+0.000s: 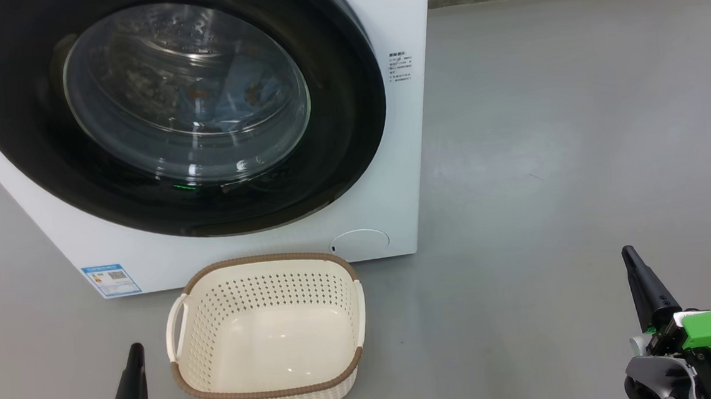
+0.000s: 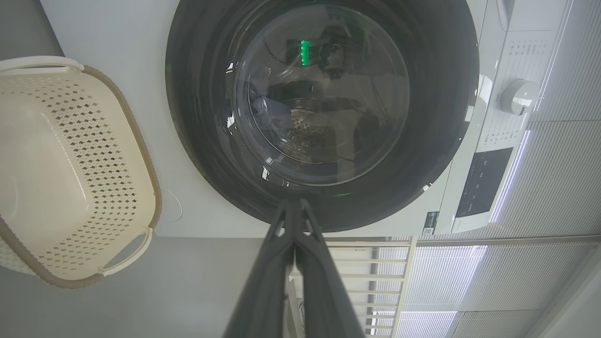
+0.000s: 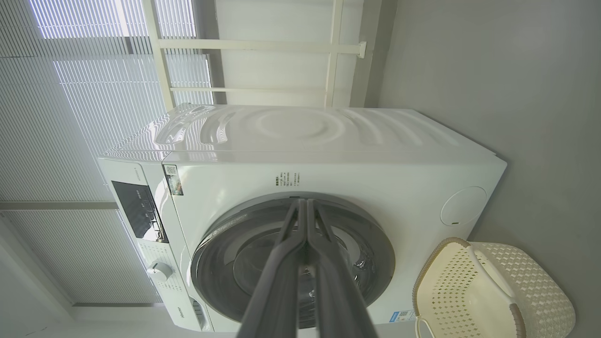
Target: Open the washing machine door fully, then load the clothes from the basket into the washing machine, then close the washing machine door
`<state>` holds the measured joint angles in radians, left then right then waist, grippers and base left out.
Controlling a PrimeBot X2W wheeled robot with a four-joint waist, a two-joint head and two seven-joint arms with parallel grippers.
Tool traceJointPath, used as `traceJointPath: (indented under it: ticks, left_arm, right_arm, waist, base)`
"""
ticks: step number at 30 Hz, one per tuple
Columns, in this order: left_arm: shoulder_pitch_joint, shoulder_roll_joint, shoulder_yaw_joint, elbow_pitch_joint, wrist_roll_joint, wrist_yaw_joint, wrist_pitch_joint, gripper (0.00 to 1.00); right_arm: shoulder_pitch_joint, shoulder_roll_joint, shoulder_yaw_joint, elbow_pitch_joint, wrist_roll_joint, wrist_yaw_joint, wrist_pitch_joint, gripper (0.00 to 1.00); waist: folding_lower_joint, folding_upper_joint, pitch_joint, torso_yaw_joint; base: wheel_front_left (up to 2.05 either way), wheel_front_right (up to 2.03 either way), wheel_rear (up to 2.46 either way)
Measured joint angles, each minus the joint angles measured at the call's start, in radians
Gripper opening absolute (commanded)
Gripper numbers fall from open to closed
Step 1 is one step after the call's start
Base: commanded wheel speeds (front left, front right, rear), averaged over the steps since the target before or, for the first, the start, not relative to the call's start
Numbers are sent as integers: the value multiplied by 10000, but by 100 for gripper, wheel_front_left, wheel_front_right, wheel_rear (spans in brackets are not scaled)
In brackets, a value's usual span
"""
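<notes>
Closed door (image 1: 177, 105), clothes (image 1: 248, 99) seemingly behind it.

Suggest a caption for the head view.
Empty basket before the closed washing machine door, clothes behind its glass.

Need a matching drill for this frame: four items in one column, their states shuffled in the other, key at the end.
Items
1. washing machine door
2. basket
3. clothes
4. left end effector

States
A. empty, standing on the floor
B. fingers pressed together, holding nothing
C. closed
D. inside the washing machine, seen through the window

Pairs: 1-C, 2-A, 3-D, 4-B
</notes>
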<state>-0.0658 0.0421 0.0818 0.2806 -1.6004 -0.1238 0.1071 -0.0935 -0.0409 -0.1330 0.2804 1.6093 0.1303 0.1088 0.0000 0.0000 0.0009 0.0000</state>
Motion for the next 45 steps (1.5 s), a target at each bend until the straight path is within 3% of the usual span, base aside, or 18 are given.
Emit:
traceJointPath:
  ticks: [45]
  left_arm:
    - [-2, -2, 4, -4, 0, 0, 0, 0]
  right_arm:
    - [0, 0, -2, -2, 2, 0, 0, 0]
  waist:
    - [0, 0, 0, 0]
  base:
    - [0, 0, 0]
